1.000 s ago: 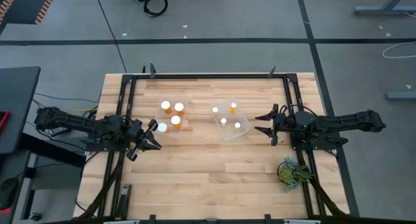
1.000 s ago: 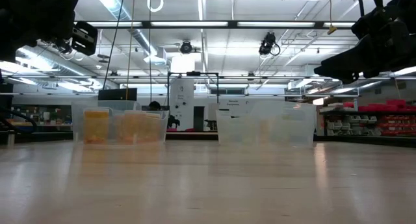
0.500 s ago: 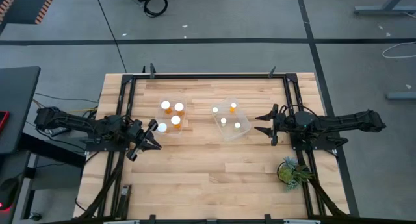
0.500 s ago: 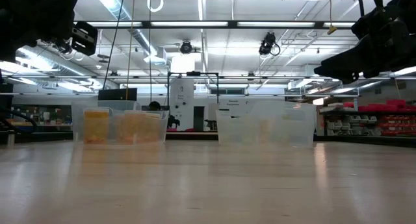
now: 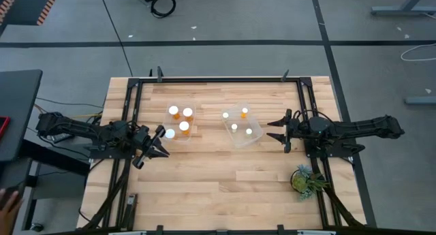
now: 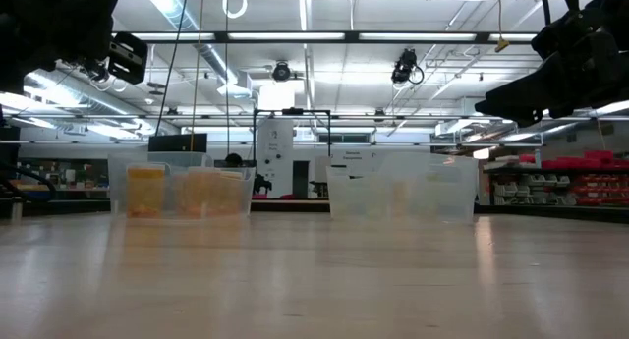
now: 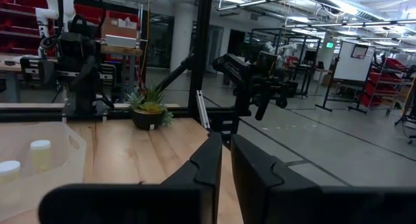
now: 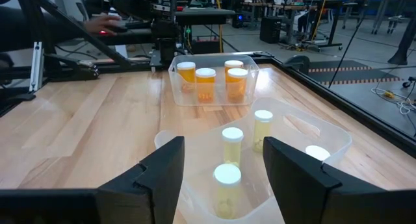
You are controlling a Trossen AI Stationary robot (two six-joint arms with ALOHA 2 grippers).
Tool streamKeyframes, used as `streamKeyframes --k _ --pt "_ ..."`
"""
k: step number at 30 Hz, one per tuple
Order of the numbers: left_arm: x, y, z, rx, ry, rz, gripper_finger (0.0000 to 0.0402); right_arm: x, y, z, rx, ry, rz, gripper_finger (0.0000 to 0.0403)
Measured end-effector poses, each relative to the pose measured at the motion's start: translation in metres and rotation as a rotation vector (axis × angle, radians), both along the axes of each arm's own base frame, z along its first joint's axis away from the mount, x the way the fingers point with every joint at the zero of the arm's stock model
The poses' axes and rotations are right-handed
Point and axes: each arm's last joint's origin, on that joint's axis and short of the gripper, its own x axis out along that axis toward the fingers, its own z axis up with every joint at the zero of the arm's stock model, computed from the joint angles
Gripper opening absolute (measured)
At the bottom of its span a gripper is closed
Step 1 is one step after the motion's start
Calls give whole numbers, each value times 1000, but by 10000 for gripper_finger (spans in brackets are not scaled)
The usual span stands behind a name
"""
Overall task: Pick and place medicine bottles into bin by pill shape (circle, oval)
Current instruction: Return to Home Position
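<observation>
Two clear bins stand on the wooden table. The left bin holds several medicine bottles with orange bodies and white caps. The right bin holds several pale bottles with white caps. My left gripper hovers just left of and nearer than the left bin, shut and empty; its fingers show close together in the left wrist view. My right gripper hovers just right of the right bin, open and empty; in the right wrist view it looks over that bin.
A small green plant in a pot stands at the table's near right, beside the right arm. A black frame runs around the work area. Bare wood lies between the bins and the near edge.
</observation>
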Motion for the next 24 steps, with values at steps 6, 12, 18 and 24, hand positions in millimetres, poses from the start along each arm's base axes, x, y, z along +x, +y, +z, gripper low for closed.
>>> streamKeyframes --k 6,12,18,24 --pt "0 0 0 0 0 0 35 0 0 0 0 0 0 216" --pt "0 0 0 0 0 0 42 0 0 0 0 0 0 216" --pt "0 0 0 0 0 0 44 0 0 0 0 0 0 216" --pt "0 0 0 0 0 0 35 0 0 0 0 0 0 216"
